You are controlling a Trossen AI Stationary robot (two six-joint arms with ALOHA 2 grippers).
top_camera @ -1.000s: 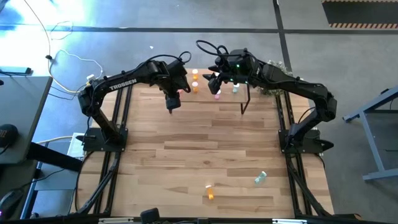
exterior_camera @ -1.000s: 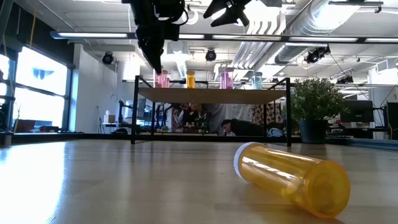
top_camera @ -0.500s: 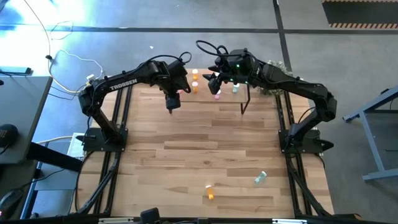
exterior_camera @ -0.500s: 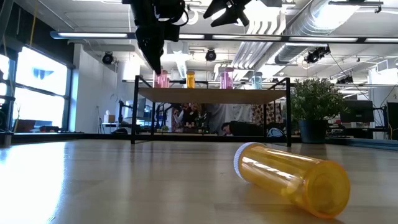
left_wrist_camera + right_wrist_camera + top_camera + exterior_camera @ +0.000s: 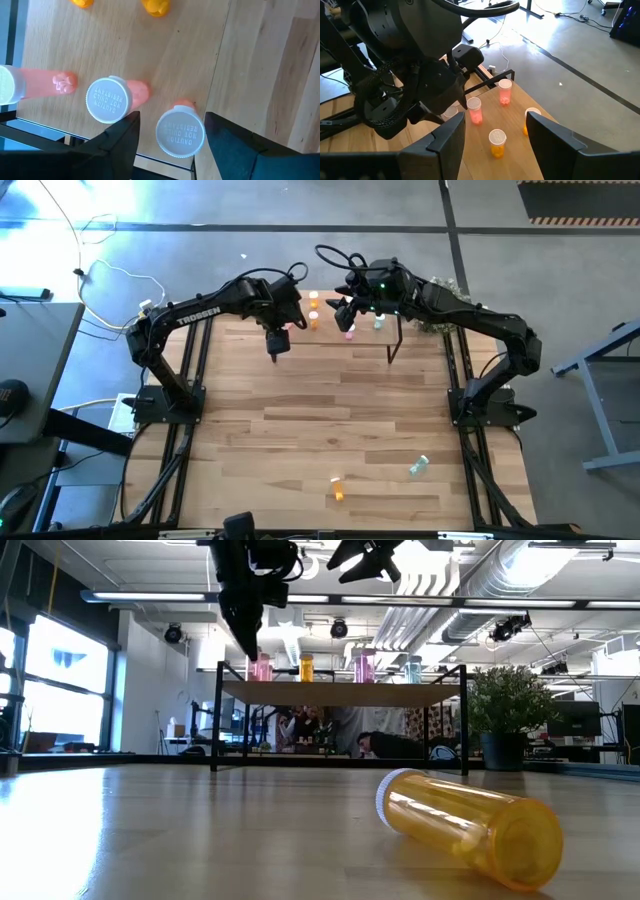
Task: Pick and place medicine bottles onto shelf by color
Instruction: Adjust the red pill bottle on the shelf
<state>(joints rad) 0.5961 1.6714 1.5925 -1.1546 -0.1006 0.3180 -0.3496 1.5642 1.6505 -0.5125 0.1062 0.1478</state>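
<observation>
The shelf stands at the table's far edge. Pink, orange, pink and teal bottles stand upright on it. My left gripper is open above the shelf's left end. In the left wrist view its fingers stand on either side of a white-capped pink bottle that rests on the board beside another pink one. My right gripper is open and empty above the shelf's middle. An orange bottle and a teal bottle lie on their sides near the table's front.
The right wrist view shows the left arm close by, with pink and orange bottles on the shelf. A potted plant stands beyond the shelf's right end. The table's middle is bare wood.
</observation>
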